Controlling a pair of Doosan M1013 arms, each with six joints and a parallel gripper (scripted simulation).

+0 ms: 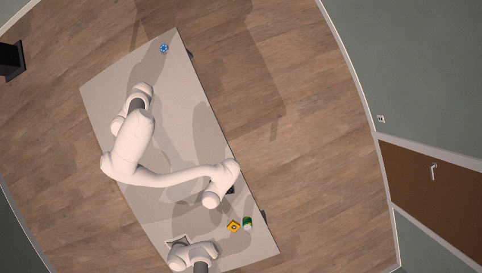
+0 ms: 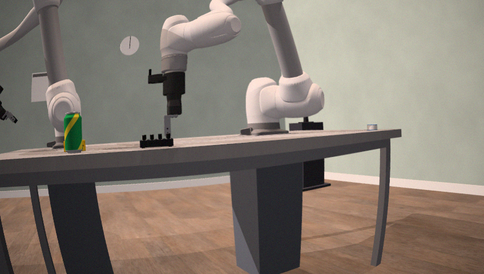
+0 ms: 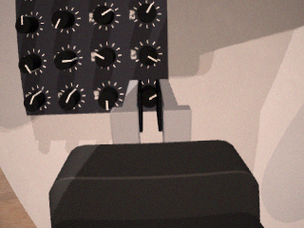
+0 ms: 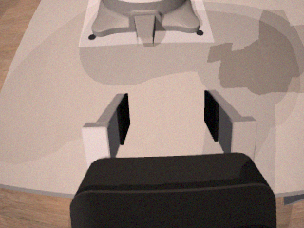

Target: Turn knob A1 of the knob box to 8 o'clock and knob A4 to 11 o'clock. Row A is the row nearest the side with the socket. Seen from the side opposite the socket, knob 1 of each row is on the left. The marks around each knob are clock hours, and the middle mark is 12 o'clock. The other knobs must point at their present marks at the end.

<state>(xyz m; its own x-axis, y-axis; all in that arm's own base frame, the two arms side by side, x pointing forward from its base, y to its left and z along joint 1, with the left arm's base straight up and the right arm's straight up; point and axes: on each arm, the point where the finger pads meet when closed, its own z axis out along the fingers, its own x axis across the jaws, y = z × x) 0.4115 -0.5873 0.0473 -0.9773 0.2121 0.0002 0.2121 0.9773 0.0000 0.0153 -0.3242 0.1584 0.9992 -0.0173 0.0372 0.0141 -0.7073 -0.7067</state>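
Observation:
The black knob box (image 1: 230, 191) (image 2: 156, 143) (image 3: 85, 38) lies near the table's long edge, partly under the left arm in the top view. In the left wrist view row A is the right column, with knob A2 (image 3: 146, 14) and knob A3 (image 3: 147, 56). My left gripper (image 3: 148, 95) (image 2: 167, 133) is shut on knob A4, the corner knob; its white pointer shows between the fingers, at about the 2 o'clock mark. Knob A1 is outside the left wrist view, and its pointer cannot be read. My right gripper (image 4: 166, 107) is open and empty, away from the box.
A green and yellow can (image 1: 247, 219) (image 2: 72, 132) and a yellow block (image 1: 231, 229) stand on the table (image 1: 179, 101) near the box. A blue round piece (image 1: 163, 48) (image 2: 372, 127) lies at the table's far end. The right arm's base (image 4: 147, 24) shows in the right wrist view.

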